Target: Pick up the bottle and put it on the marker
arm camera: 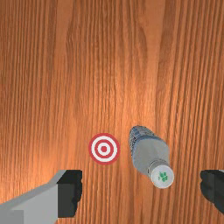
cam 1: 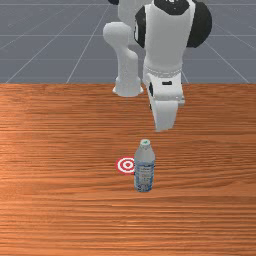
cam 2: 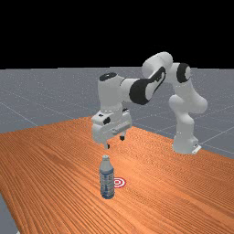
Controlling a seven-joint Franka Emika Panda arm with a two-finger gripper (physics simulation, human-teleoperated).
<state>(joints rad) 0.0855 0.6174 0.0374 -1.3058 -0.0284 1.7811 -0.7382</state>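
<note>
Plainly, the bottle (cam 1: 144,170) stands upright on the wooden table (cam 1: 60,210); its pale cap (arm camera: 162,176) bears a green mark; the red-and-white marker (arm camera: 104,149) lies just beside it (bare wood between the two in the wrist view), toward the front view's left; above the bottle hangs the gripper (cam 2: 114,142), its fingers spread wide, holding nothing.

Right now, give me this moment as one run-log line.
gripper: open, higher than bottle | bottle: upright on table, beside marker, not on it | grasp: not yet made | placement: pending
</note>
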